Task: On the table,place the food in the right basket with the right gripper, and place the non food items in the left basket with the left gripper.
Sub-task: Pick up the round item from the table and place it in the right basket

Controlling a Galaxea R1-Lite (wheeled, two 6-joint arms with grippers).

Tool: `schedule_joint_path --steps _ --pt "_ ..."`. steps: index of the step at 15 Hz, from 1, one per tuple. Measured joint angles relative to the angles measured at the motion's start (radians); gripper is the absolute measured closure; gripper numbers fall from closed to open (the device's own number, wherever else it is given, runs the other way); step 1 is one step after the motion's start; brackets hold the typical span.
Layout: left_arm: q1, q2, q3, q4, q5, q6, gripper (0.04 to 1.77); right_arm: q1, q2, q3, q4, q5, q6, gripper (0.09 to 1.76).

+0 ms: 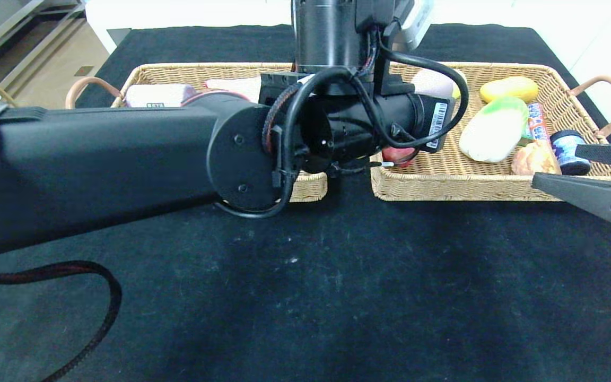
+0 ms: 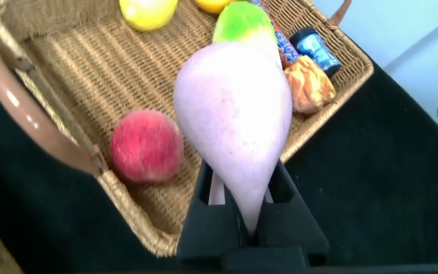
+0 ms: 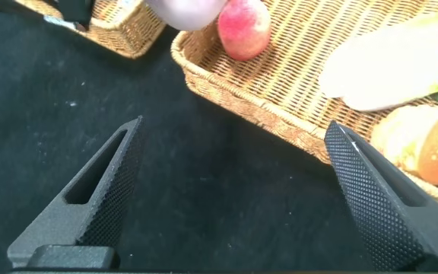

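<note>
Lilac-grey egg-shaped lump [image 2: 234,122] is held clamped in the left gripper [image 2: 242,209], its long axis in line with the fingers, apparently above the right basket [image 2: 90,68] beside the red peach [image 2: 147,146]. Right gripper [image 1: 584,170] is held wide open and empty, just short of that basket's near corner.
</note>
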Motion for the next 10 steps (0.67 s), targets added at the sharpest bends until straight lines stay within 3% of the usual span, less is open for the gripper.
schedule_joint_path --steps 3,10 --pt "0.022 0.032 -0.002 -0.062 0.0 0.025 1.66 -0.011 -0.002 -0.001 -0.002 0.0 -0.004 0.14" --pt "0.037 0.08 -0.009 -0.093 -0.007 0.037 1.66 -0.02 -0.014 0.006 -0.002 0.003 -0.015 0.14"
